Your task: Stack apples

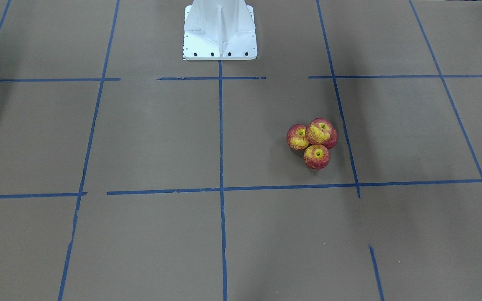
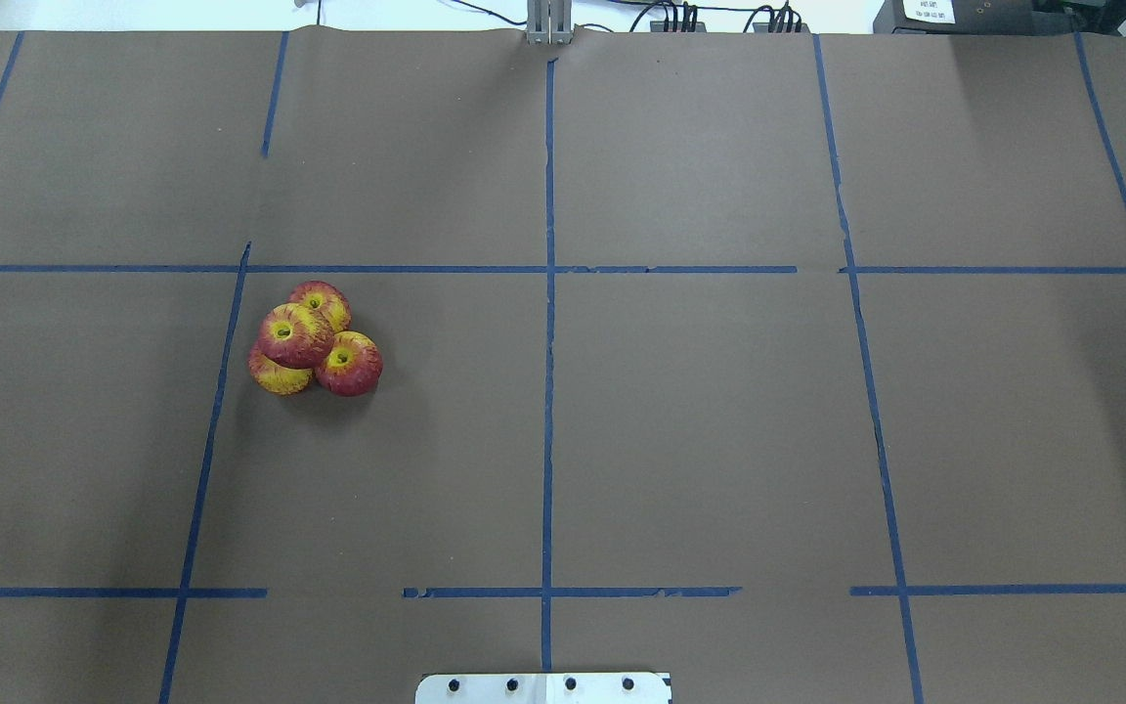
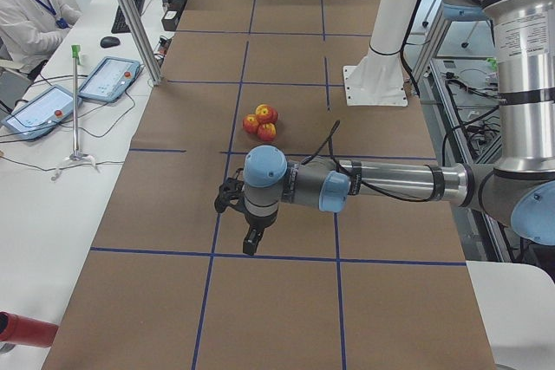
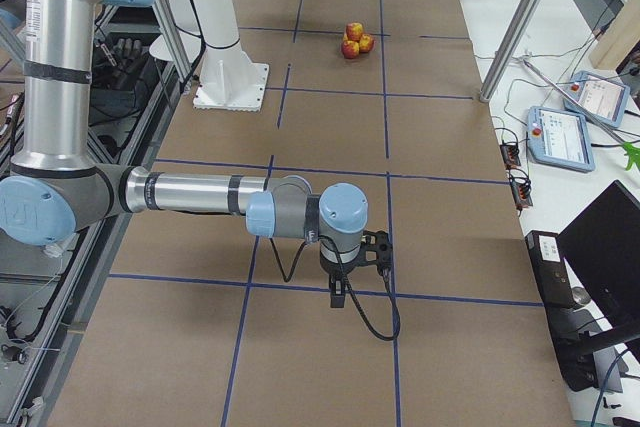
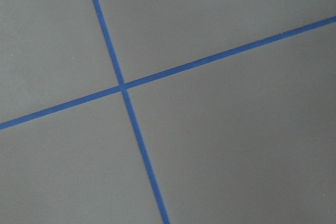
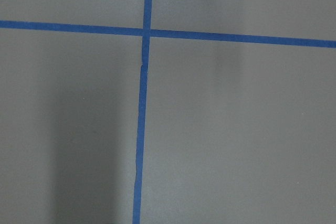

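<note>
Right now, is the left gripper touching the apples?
Apart. The exterior left view shows the left gripper hanging much nearer the camera than the apples, with open table between them.

Left pincer (image 3: 251,244) pointing down, right pincer (image 4: 338,295) likewise

apples (image 1: 313,143): smooth skin | table (image 1: 140,138): matt brown paper (blue tape lines (image 1: 221,133))

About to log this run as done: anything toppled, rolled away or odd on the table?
Nothing stands out. The apples form one tight cluster; the top apple rests on the three below, dimple up, and none lies apart.
</note>
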